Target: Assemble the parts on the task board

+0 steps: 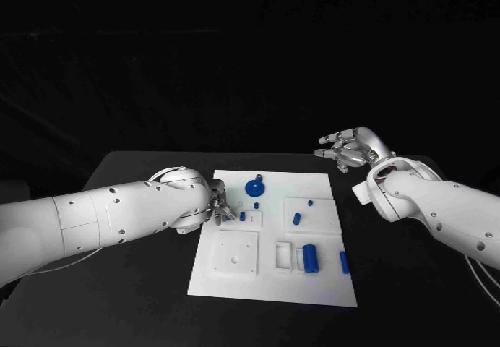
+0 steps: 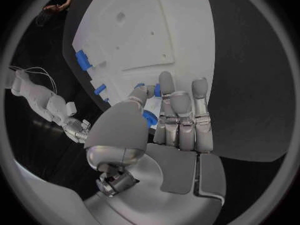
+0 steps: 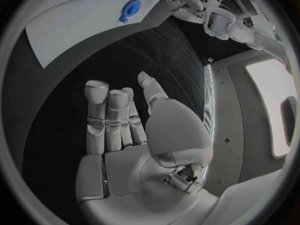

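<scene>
While right hand (image 1: 352, 148) hovers spread, left hand (image 1: 214, 206) seemingly touches part (image 1: 243, 215)

A matte black rectangular table (image 1: 136, 282) is seen across the lower half of the frame; a flat white rectangular task board (image 1: 313, 289) is laid at its centre.

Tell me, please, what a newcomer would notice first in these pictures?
The white task board lies mid-table, dotted with small blue parts, the round blue part near its far edge. The left hand works at the board's left edge; the right hand hangs open over bare table beyond the far right corner.
</scene>
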Controlling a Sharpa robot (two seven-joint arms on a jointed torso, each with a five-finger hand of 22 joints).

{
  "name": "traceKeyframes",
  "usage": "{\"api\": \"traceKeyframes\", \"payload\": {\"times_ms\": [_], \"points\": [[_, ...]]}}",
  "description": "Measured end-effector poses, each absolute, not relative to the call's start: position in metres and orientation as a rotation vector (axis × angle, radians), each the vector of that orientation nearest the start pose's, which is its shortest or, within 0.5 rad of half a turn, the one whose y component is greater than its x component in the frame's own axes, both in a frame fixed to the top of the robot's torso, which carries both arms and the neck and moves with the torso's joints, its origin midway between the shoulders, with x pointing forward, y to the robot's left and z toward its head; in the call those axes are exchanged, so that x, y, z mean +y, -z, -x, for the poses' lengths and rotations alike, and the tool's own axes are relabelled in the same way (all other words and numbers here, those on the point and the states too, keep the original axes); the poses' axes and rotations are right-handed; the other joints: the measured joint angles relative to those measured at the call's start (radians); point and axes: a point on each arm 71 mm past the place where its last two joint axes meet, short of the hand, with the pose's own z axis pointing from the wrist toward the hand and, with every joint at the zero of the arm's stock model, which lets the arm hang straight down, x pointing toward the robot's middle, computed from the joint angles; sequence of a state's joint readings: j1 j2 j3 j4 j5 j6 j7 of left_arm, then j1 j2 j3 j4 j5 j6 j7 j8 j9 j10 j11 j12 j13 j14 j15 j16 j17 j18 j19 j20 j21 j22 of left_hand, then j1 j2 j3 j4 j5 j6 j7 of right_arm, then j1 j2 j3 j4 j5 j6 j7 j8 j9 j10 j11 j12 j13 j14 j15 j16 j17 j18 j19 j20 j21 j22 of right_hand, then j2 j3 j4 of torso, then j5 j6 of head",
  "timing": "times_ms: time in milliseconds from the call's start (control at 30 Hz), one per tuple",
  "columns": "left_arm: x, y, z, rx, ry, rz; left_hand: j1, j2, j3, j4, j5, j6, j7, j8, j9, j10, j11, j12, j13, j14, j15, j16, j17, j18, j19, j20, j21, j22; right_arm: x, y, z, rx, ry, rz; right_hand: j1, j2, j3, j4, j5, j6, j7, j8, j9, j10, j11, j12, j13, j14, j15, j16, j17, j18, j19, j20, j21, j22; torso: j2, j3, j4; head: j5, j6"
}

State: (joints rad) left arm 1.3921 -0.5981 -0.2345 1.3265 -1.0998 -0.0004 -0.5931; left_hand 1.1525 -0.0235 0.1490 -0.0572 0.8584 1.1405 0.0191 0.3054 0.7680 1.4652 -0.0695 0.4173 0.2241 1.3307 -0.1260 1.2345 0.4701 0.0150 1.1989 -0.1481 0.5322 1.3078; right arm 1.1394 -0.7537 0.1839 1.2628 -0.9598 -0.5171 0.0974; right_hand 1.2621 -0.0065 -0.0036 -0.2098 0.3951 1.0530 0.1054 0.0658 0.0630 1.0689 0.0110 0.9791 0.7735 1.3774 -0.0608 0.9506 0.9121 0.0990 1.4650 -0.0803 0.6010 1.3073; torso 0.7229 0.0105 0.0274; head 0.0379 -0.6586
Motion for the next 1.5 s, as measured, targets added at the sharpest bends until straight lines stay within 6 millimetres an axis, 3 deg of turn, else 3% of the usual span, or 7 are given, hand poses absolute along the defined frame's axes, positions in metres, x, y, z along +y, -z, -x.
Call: {"api": "traceKeyframes", "payload": {"times_ms": [233, 533, 633, 933, 1267, 1500], "points": [[0.1647, 0.1995, -0.5270, 2.168, 0.218, 0.111, -0.001, 0.001, 0.000, 0.000, 0.000, -0.003, -0.003, 0.000, -0.001, 0.000, 0.000, 0.000, 0.001, 0.000, 0.000, 0.000, 0.000, 0.000, 0.000, 0.000, 0.000, 0.000, -0.2523, 0.1434, -0.5472, 1.339, -0.860, -0.466, 0.000, 0.000, 0.000, 0.000, 0.000, 0.000, 0.000, 0.000, 0.000, 0.000, 0.000, 0.000, 0.000, 0.000, 0.000, 0.000, 0.000, 0.000, 0.000, 0.000, 0.000, 0.000, 0.000, 0.0000, 0.0001, -0.001, 0.000], [0.1643, 0.1993, -0.5284, 2.170, 0.214, 0.108, -0.001, 0.001, 0.000, 0.000, -0.037, -0.003, -0.003, -0.001, -0.010, 0.000, 0.000, 0.004, 0.005, 0.000, 0.000, 0.000, 0.000, 0.000, 0.000, 0.000, 0.000, 0.000, -0.2521, 0.1436, -0.5471, 1.341, -0.861, -0.466, 0.000, 0.000, 0.000, 0.000, 0.000, 0.000, 0.000, 0.000, 0.000, 0.000, 0.000, 0.000, 0.000, 0.000, 0.000, 0.000, 0.000, 0.000, 0.000, 0.000, 0.000, 0.000, 0.000, -0.0001, 0.0003, -0.002, -0.002], [0.1645, 0.1987, -0.5291, 2.170, 0.213, 0.108, -0.001, 0.001, 0.000, 0.000, -0.062, -0.003, -0.003, -0.016, -0.019, 0.000, 0.000, 0.004, 0.007, 0.000, 0.000, 0.000, 0.000, 0.000, 0.000, 0.000, 0.000, 0.000, -0.2519, 0.1436, -0.5470, 1.341, -0.862, -0.465, 0.000, 0.000, 0.000, 0.000, 0.000, 0.000, 0.000, 0.000, 0.000, 0.000, 0.000, 0.000, 0.000, 0.000, 0.000, 0.000, 0.000, 0.000, 0.000, 0.000, 0.000, 0.000, 0.000, -0.0001, 0.0004, -0.002, -0.001], [0.1646, 0.1986, -0.5299, 2.174, 0.213, 0.106, 0.006, -0.005, 0.000, 0.000, -0.077, -0.002, -0.004, -0.033, -0.033, 0.000, 0.000, 0.008, 0.008, 0.000, 0.000, 0.004, 0.000, 0.000, 0.000, 0.000, -0.008, 0.000, -0.2518, 0.1437, -0.5468, 1.342, -0.863, -0.465, 0.000, 0.000, 0.000, 0.000, 0.000, 0.000, 0.000, 0.000, 0.000, 0.000, 0.000, 0.000, 0.000, 0.000, 0.000, 0.000, 0.000, 0.000, 0.000, 0.000, 0.000, 0.000, 0.000, -0.0001, 0.0006, -0.002, 0.000], [0.1653, 0.1978, -0.5314, 2.175, 0.213, 0.106, 0.017, -0.012, -0.002, -0.002, -0.127, 0.010, -0.009, -0.062, -0.056, 0.004, 0.003, 0.008, 0.011, 0.000, 0.000, 0.004, 0.000, 0.000, 0.000, 0.000, -0.019, 0.000, -0.2518, 0.1437, -0.5466, 1.344, -0.864, -0.465, 0.000, 0.000, 0.000, 0.000, 0.000, 0.000, 0.000, 0.000, 0.000, 0.000, 0.000, 0.000, 0.000, 0.000, 0.000, 0.000, 0.000, 0.000, 0.000, 0.000, 0.000, 0.000, 0.000, -0.0001, 0.0004, -0.002, 0.001], [0.1662, 0.1974, -0.5318, 2.176, 0.216, 0.107, 0.018, -0.013, -0.003, -0.003, -0.132, 0.016, -0.013, -0.086, -0.063, 0.007, 0.003, 0.008, 0.011, 0.000, 0.000, 0.004, -0.003, 0.000, 0.003, 0.003, -0.027, 0.000, -0.2522, 0.1438, -0.5464, 1.344, -0.863, -0.465, 0.000, 0.000, 0.000, 0.000, 0.000, 0.000, 0.000, 0.000, 0.000, 0.000, 0.000, 0.000, 0.000, 0.000, 0.000, 0.000, 0.000, 0.000, 0.000, 0.000, 0.000, 0.000, 0.000, -0.0001, 0.0005, -0.002, -0.002]]}}
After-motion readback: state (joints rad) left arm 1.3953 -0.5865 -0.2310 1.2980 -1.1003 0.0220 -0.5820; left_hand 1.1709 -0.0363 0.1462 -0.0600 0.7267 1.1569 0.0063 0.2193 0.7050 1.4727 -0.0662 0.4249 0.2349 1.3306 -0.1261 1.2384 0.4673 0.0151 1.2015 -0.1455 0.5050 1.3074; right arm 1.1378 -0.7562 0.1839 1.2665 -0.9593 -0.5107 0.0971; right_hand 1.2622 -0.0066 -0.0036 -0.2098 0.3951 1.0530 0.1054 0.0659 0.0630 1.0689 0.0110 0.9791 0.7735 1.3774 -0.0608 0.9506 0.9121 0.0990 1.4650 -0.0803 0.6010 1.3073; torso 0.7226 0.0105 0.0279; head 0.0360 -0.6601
